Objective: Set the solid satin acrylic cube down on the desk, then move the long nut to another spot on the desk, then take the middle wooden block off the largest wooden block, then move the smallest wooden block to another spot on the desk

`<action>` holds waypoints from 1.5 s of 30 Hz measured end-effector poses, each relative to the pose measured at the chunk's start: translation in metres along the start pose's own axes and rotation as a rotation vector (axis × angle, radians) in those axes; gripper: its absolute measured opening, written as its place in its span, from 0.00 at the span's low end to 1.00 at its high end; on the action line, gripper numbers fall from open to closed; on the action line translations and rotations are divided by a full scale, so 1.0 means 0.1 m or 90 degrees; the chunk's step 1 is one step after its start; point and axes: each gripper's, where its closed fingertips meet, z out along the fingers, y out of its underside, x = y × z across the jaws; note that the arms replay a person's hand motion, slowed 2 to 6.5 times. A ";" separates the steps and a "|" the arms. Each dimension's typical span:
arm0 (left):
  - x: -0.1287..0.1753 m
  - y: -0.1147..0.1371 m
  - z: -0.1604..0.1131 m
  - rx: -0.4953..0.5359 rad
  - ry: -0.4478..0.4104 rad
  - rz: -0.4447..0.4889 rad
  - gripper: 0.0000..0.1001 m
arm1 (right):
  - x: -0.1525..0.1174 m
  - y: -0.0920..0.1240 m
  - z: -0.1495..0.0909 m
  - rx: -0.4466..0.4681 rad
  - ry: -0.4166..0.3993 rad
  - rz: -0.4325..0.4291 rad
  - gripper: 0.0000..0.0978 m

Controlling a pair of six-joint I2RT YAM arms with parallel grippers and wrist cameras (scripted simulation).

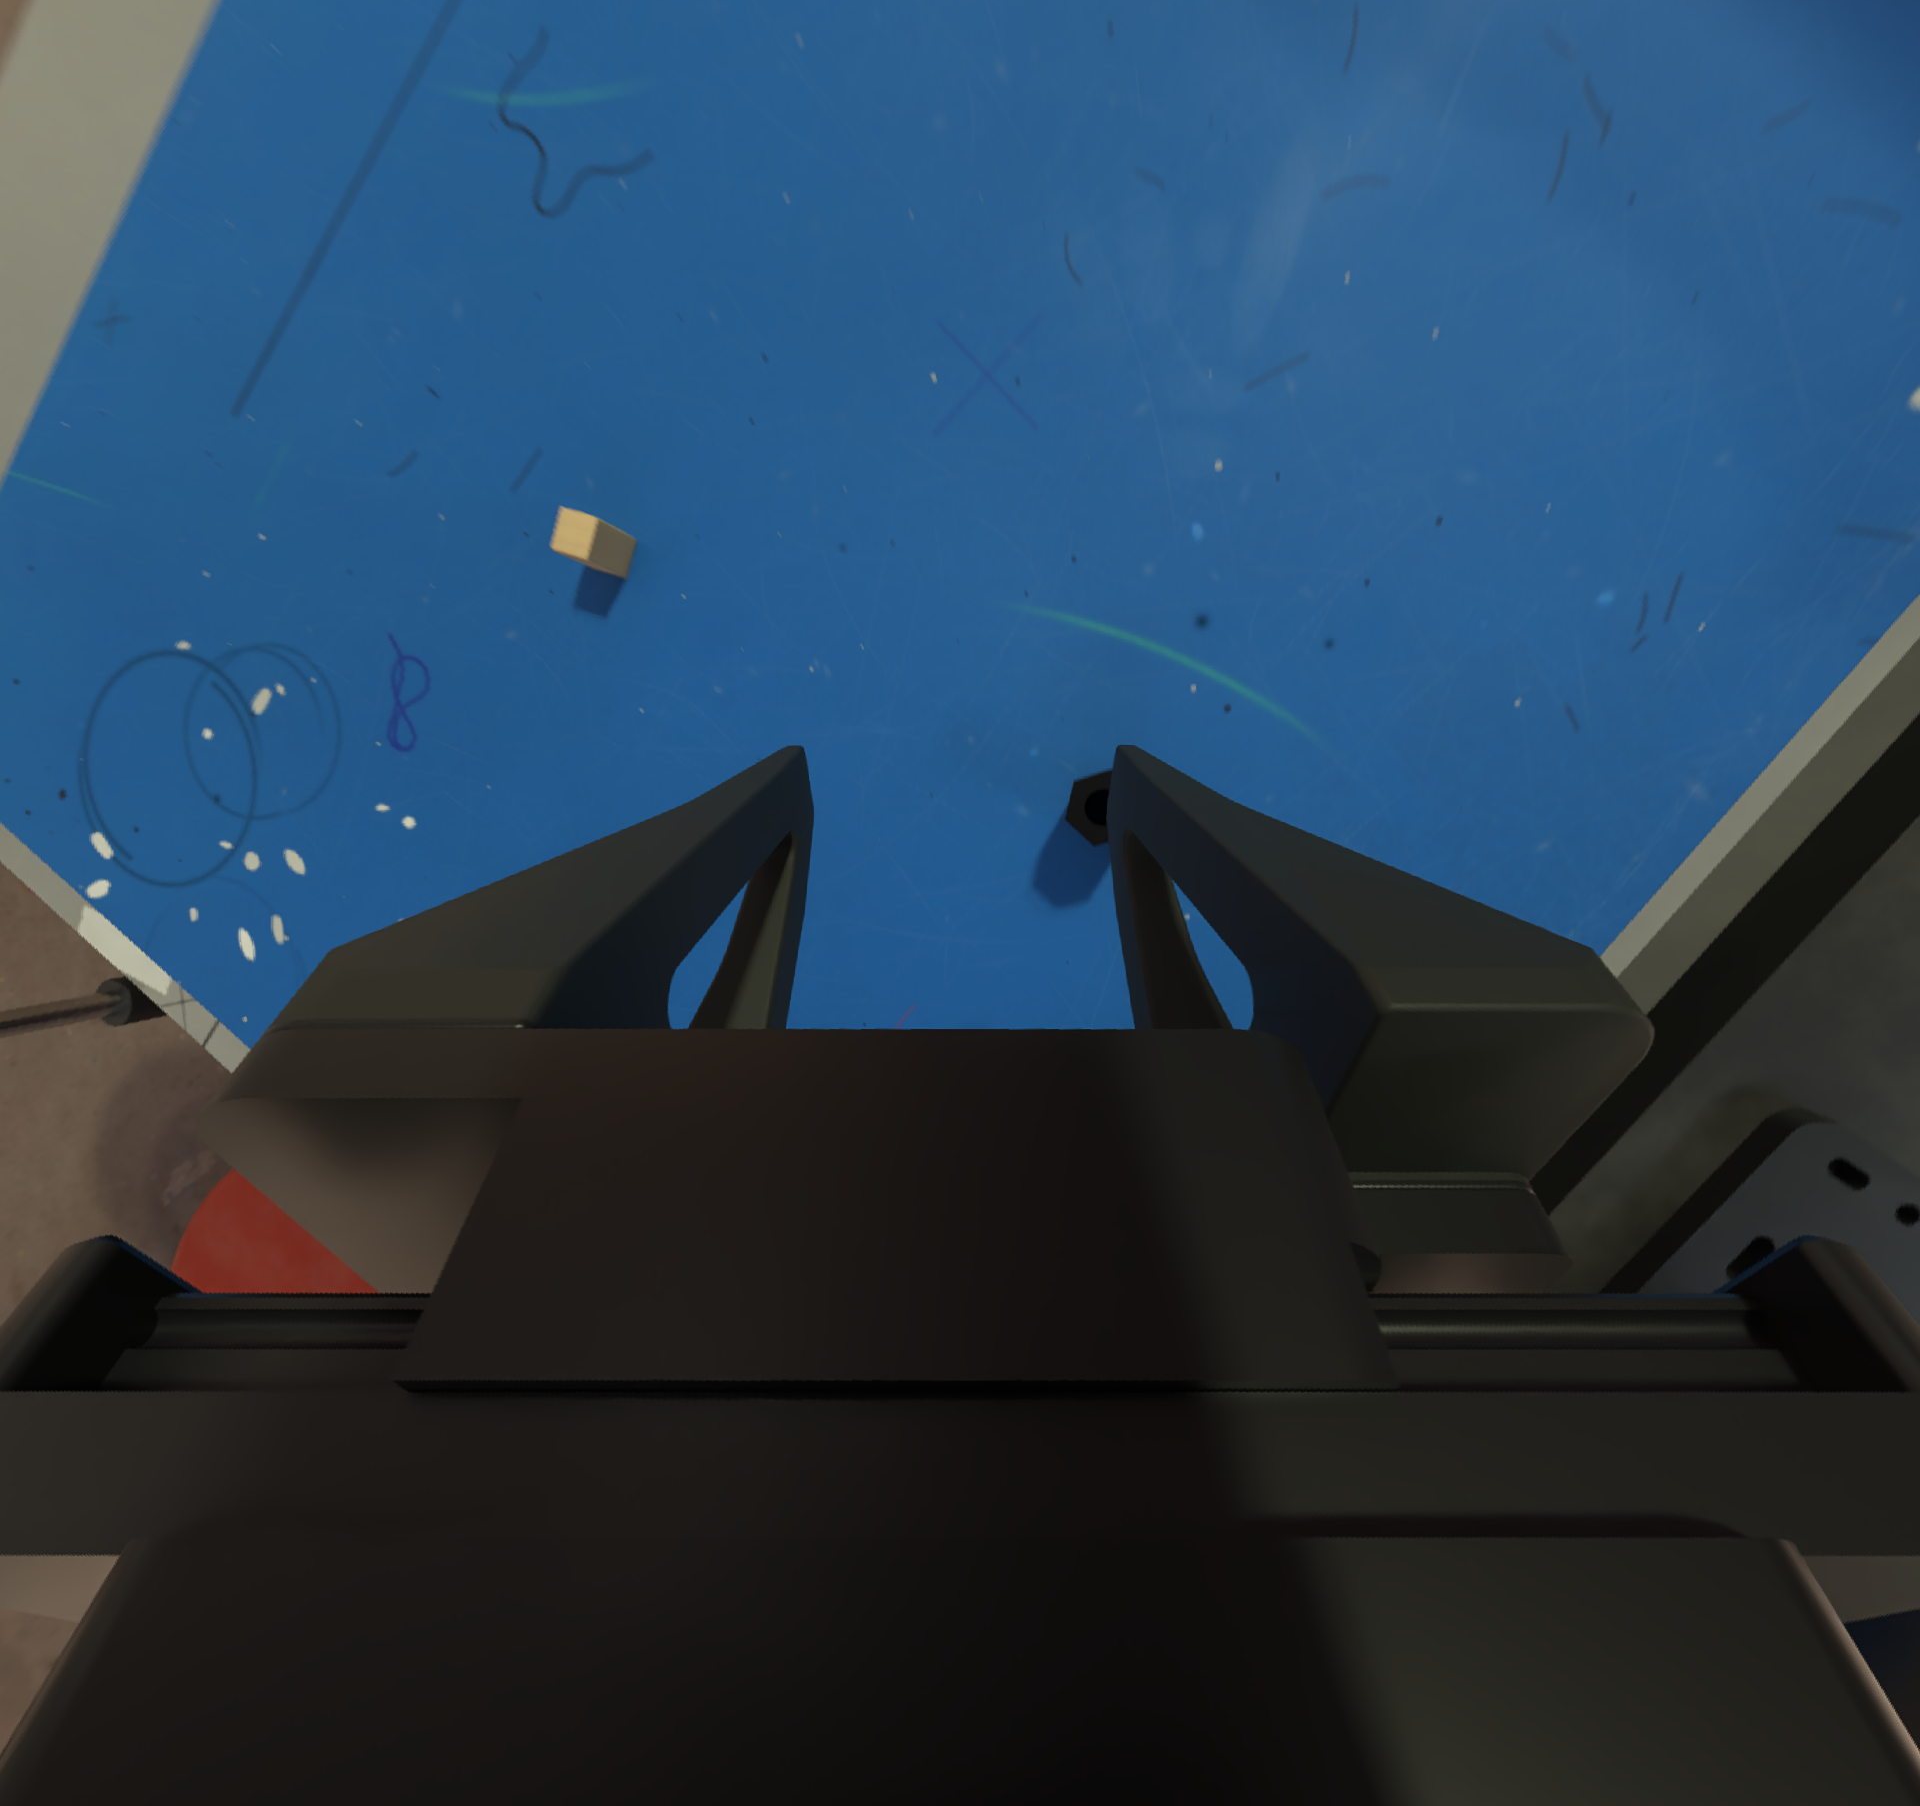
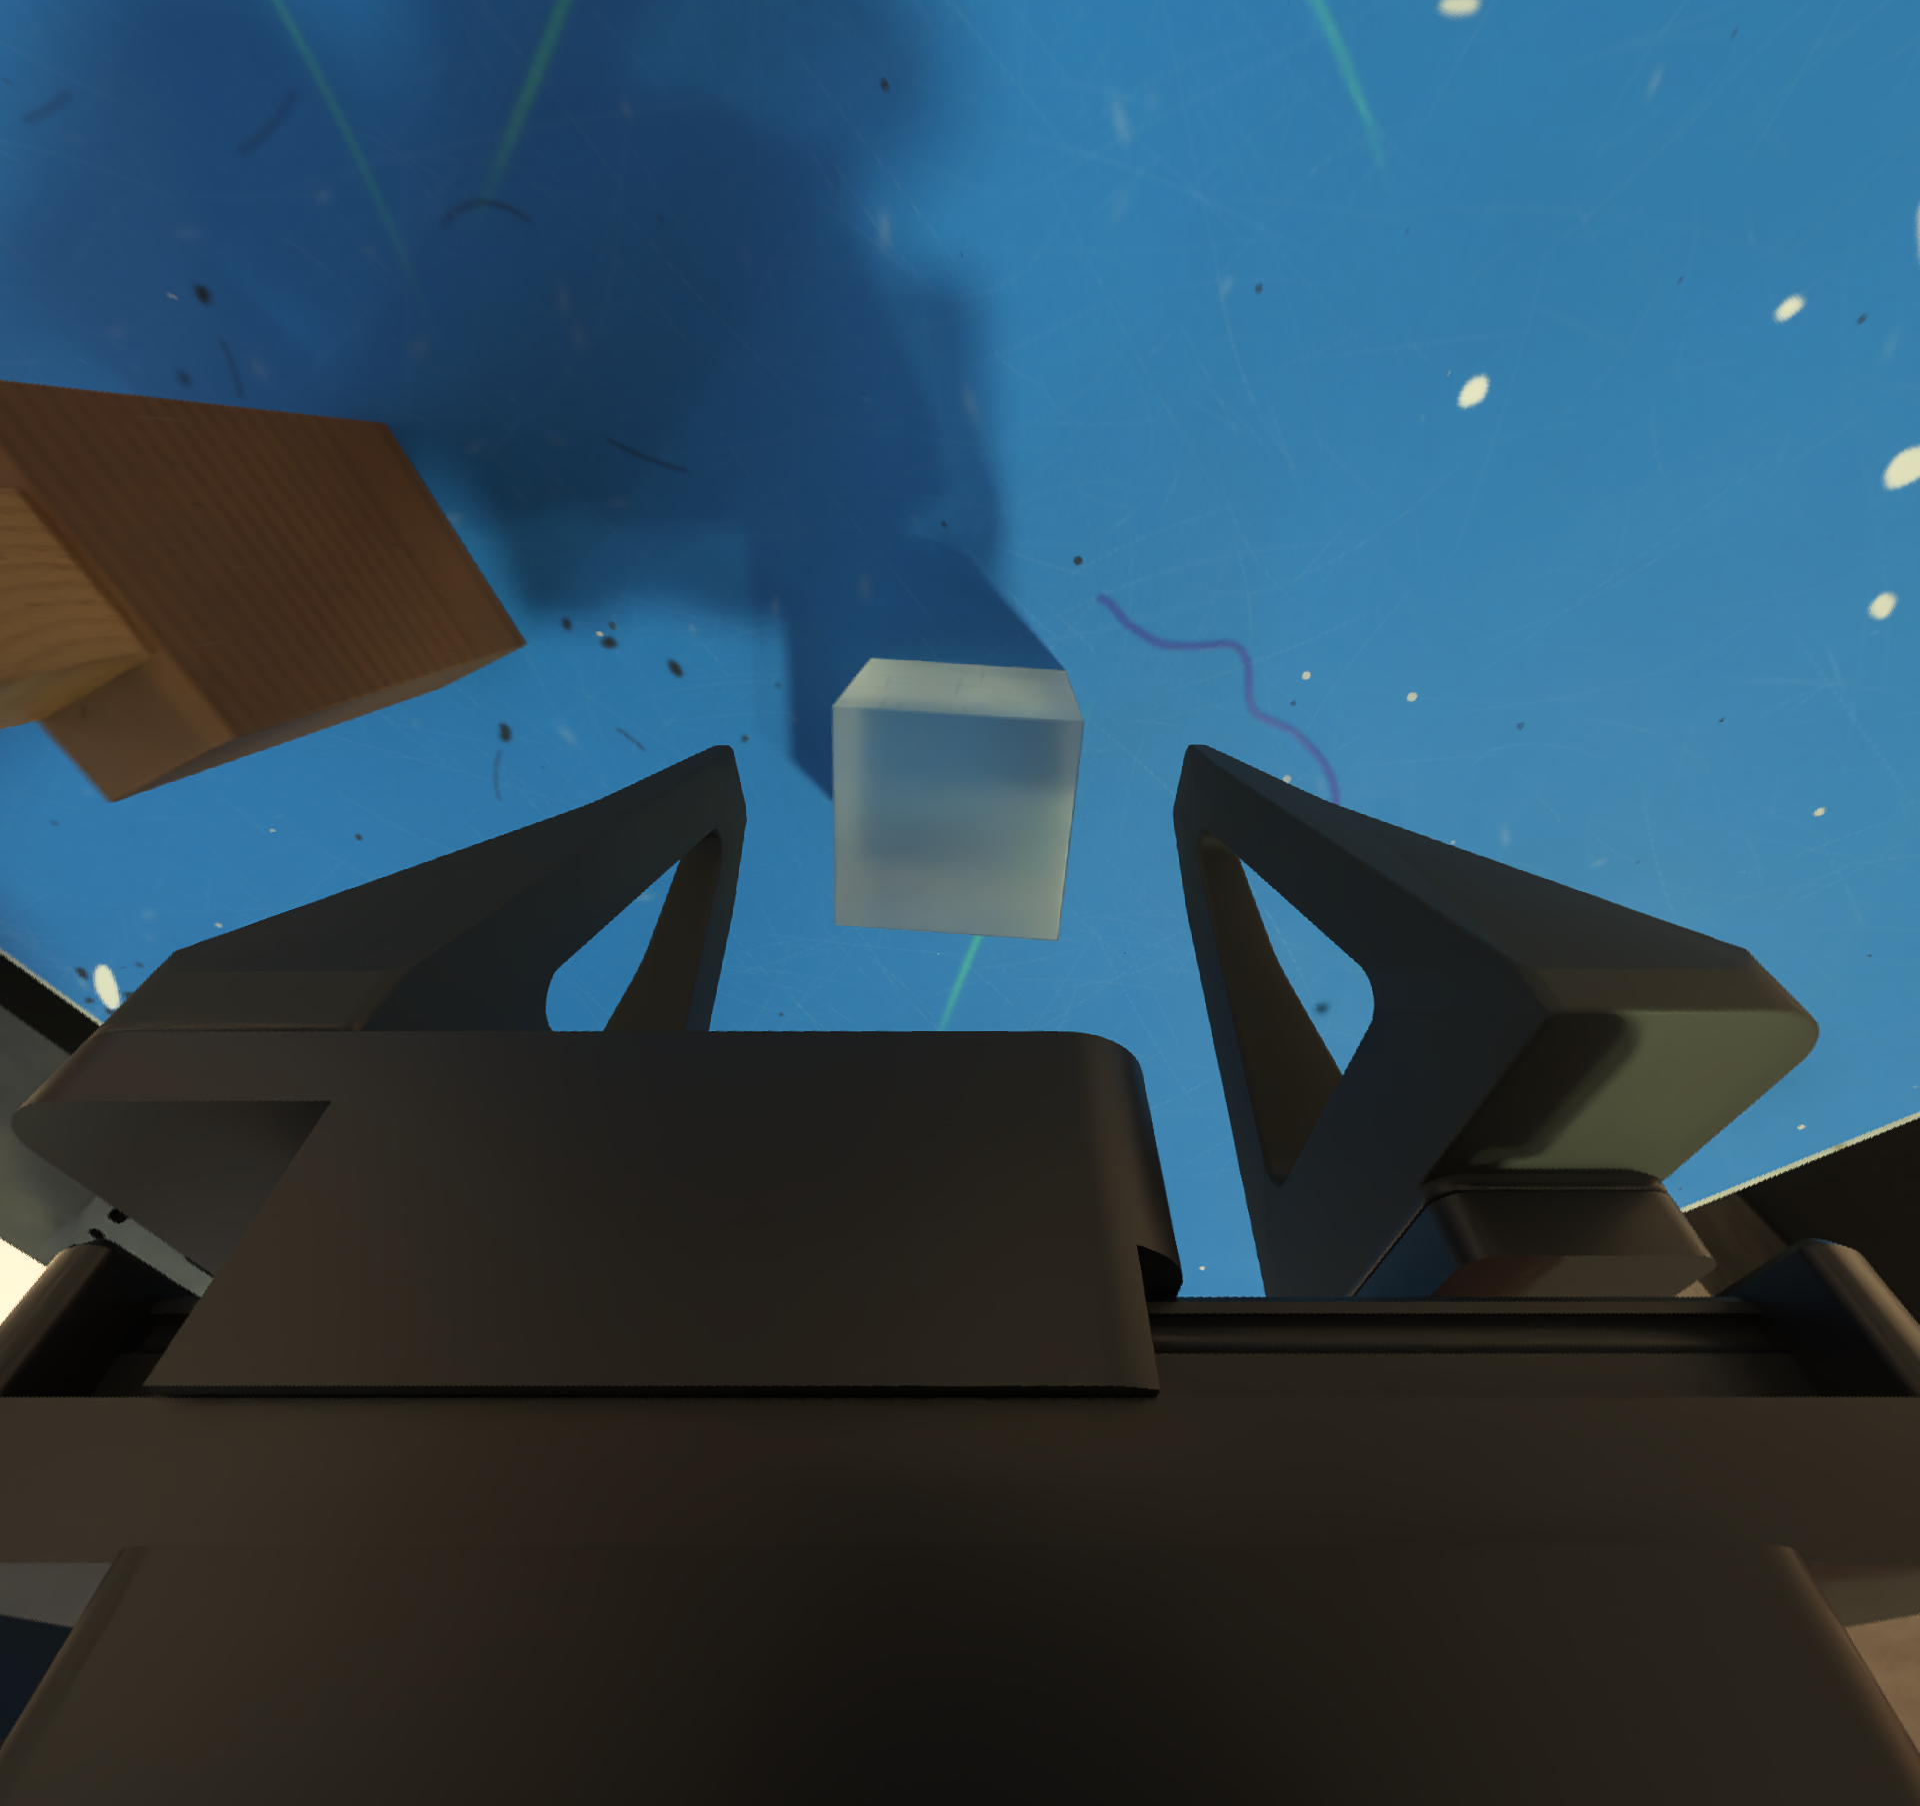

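Observation:
In the right wrist view a frosted, translucent acrylic cube point(image 2: 954, 800) rests on the blue desk point(image 2: 1351, 302) between my right gripper's point(image 2: 959, 754) open fingers, touching neither. At the left edge a large brown wooden block point(image 2: 270, 572) carries a lighter wooden block point(image 2: 52, 603), partly cut off. In the left wrist view my left gripper point(image 1: 961, 754) is open and empty, high above the desk. A black long nut point(image 1: 1089, 809) stands just beside its right fingertip point(image 1: 1127, 769), partly hidden by it. A small pale wooden block point(image 1: 590, 541) lies farther off to the left.
The blue desk surface point(image 1: 1039, 198) is scuffed, with pen marks and white specks. Its pale edge point(image 1: 62, 94) runs along the left, and another edge point(image 1: 1766, 780) along the right. A dark rod point(image 1: 73, 1008) lies off the desk's lower left corner.

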 end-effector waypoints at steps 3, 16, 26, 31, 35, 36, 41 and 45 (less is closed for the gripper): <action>0.04 0.10 0.09 -0.049 0.010 0.020 0.43 | -0.05 -0.08 -0.11 0.024 -0.001 -0.010 0.71; 0.25 0.39 0.47 -0.208 0.080 0.088 0.42 | -0.43 -0.29 -0.36 0.076 0.006 -0.082 0.59; 0.35 0.54 0.66 -0.294 0.116 0.142 0.43 | -0.62 -0.32 -0.41 0.092 0.000 -0.112 0.59; 0.36 0.59 0.72 -0.320 0.126 0.150 0.40 | -0.67 -0.34 -0.46 0.111 -0.002 -0.119 0.58; 0.36 0.60 0.74 -0.329 0.138 0.148 0.38 | -0.70 -0.34 -0.49 0.122 0.000 -0.123 0.57; 0.36 0.60 0.74 -0.331 0.141 0.147 0.37 | -0.71 -0.34 -0.49 0.124 0.000 -0.124 0.57; 0.37 0.61 0.75 -0.338 0.152 0.144 0.35 | -0.73 -0.34 -0.50 0.127 0.000 -0.126 0.56; 0.38 0.61 0.75 -0.340 0.157 0.142 0.34 | -0.73 -0.33 -0.49 0.127 0.000 -0.127 0.56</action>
